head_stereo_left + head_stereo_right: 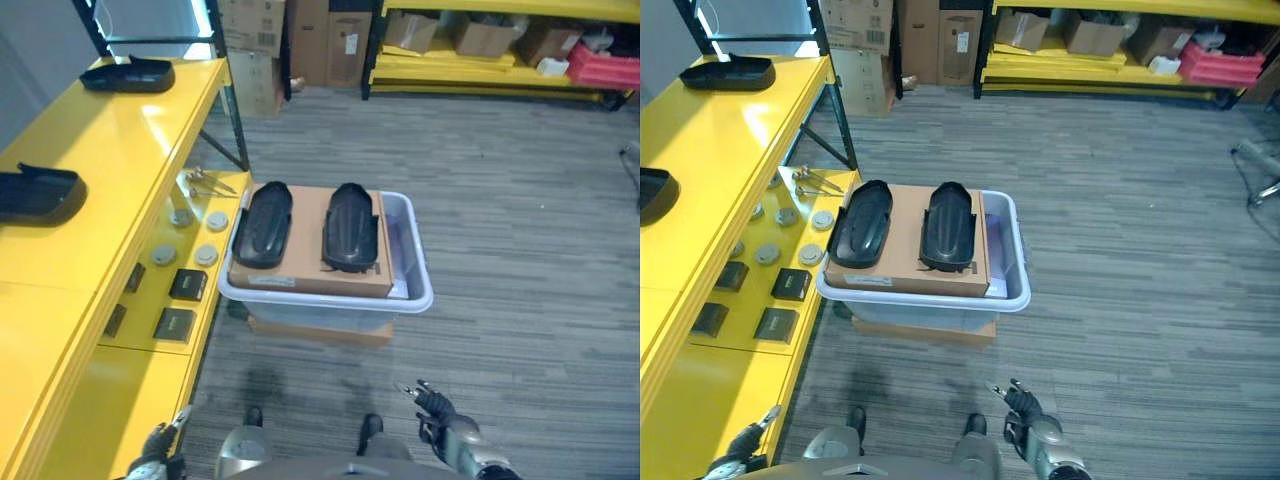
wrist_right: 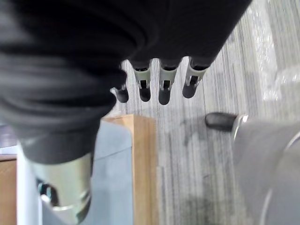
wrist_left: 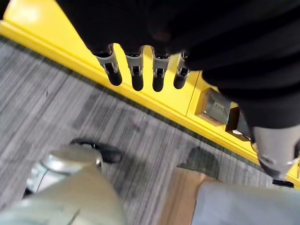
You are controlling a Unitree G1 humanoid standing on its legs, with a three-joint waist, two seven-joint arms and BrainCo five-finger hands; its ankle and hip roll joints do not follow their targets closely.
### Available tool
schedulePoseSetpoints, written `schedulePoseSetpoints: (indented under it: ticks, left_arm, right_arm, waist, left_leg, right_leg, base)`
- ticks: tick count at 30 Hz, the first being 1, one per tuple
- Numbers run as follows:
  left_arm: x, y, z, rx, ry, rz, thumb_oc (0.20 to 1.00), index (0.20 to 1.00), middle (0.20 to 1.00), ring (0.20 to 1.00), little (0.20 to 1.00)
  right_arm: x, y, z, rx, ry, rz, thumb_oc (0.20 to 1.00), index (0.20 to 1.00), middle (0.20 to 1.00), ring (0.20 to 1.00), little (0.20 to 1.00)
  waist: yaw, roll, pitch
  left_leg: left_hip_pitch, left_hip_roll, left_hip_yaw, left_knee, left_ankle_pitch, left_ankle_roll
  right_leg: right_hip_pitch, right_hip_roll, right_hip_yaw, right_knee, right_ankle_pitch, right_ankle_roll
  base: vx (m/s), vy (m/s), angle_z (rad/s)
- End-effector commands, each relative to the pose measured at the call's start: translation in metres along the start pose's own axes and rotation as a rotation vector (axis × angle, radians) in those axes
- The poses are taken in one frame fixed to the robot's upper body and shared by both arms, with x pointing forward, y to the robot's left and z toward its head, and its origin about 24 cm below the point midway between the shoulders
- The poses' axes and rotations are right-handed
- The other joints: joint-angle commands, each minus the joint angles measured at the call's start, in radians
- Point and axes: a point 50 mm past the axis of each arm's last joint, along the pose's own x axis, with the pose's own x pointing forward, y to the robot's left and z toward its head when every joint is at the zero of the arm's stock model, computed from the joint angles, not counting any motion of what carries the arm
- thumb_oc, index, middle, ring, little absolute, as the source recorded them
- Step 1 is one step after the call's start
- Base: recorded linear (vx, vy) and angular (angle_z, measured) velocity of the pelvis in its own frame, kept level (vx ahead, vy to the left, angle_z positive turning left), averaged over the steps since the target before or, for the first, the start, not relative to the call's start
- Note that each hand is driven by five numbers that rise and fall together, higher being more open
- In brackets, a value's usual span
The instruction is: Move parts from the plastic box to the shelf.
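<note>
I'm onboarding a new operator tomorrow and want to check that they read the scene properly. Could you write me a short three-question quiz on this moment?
1. True or false: both black parts in the plastic box lie side by side on a brown cardboard sheet.
2. How many black parts already lie on top of the yellow shelf? A) none B) two C) four
3. Fill in: the left hand and the right hand hang low with fingers straight, each holding ____.

Key: 1 true; 2 B, one near and one at the far end; 3 nothing.
</note>
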Motion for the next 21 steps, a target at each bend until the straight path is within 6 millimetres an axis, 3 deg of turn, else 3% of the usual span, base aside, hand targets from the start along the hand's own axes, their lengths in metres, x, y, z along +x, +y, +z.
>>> schedulePoseSetpoints:
  ticks: [1, 6, 7, 9, 12, 17, 21]
  left_arm:
    - [0.001, 0.017, 0.01, 0.017, -0.047, 0.06, 1.0, 1.0, 1.0, 1.0, 1.0]
    - [-0.002, 0.026, 0.0, 0.073, -0.015, 0.072, 1.0, 1.0, 1.0, 1.0, 1.0]
    - [-0.003, 0.028, -0.005, 0.111, 0.0, 0.07, 1.0, 1.0, 1.0, 1.0, 1.0]
    - [-0.004, 0.029, -0.006, 0.135, 0.006, 0.072, 1.0, 1.0, 1.0, 1.0, 1.0]
    - [-0.007, 0.027, -0.014, 0.17, 0.009, 0.071, 1.0, 1.0, 1.0, 1.0, 1.0]
    - [-0.011, 0.033, -0.021, 0.157, 0.006, 0.057, 1.0, 1.0, 1.0, 1.0, 1.0]
    - [-0.012, 0.035, -0.023, 0.146, 0.0, 0.031, 1.0, 1.0, 1.0, 1.0, 1.0]
  right_arm:
    - [-0.003, -0.009, 0.003, -0.02, -0.029, -0.017, 1.0, 1.0, 1.0, 1.0, 1.0]
    - [-0.006, -0.023, 0.0, 0.016, -0.067, -0.084, 1.0, 1.0, 1.0, 1.0, 1.0]
    - [-0.007, -0.025, 0.01, 0.051, -0.109, -0.098, 1.0, 1.0, 1.0, 1.0, 1.0]
    - [-0.008, -0.026, 0.025, 0.093, -0.182, -0.123, 1.0, 1.0, 1.0, 1.0, 1.0]
    - [-0.017, -0.025, 0.095, 0.254, -0.503, -0.167, 1.0, 1.0, 1.0, 1.0, 1.0]
    - [-0.051, -0.028, 0.172, 0.325, -0.836, -0.197, 1.0, 1.0, 1.0, 1.0, 1.0]
    - [-0.077, -0.072, 0.227, 0.257, -0.977, -0.33, 1.0, 1.0, 1.0, 1.0, 1.0]
  waist:
    - [0.028, -0.073, 0.006]
    - [0.068, -0.048, -0.002]
    - [0.076, -0.045, -0.009]
    - [0.076, -0.045, -0.012]
    - [0.098, -0.047, -0.014]
    - [0.101, -0.039, -0.022]
    - [0.126, -0.028, -0.021]
  left_leg:
    - [-0.02, 0.039, 0.08, 0.02, -0.034, -0.035]
    - [-0.015, -0.024, 0.029, -0.061, 0.002, -0.033]
    - [-0.008, -0.048, 0.013, -0.073, 0.001, -0.028]
    - [-0.001, -0.055, 0.02, -0.079, 0.003, -0.026]
    - [0.003, -0.095, -0.024, -0.08, -0.019, -0.004]
    - [0.005, -0.122, -0.027, -0.086, -0.043, 0.017]
    - [0.013, -0.137, -0.03, -0.118, -0.048, 0.03]
  right_leg:
    - [0.096, -0.04, -0.028, -0.126, 0.054, 0.06]
    - [0.143, -0.024, -0.073, -0.154, 0.045, 0.053]
    - [0.154, -0.027, -0.084, -0.152, 0.041, 0.05]
    - [0.159, -0.027, -0.091, -0.153, 0.041, 0.049]
    - [0.151, -0.031, -0.078, -0.141, 0.033, 0.05]
    - [0.134, -0.042, -0.052, -0.132, 0.026, 0.062]
    - [0.131, -0.049, -0.047, -0.135, 0.025, 0.076]
  base:
    - [0.21, -0.18, 0.38]
    - [0.18, -0.003, 0.26]
    - [0.2, 0.111, -0.04]
    - [0.14, 0.113, 0.0]
    - [0.07, 0.11, 0.13]
    - [0.03, 0.132, -0.12]
    - [0.0, 0.132, -0.17]
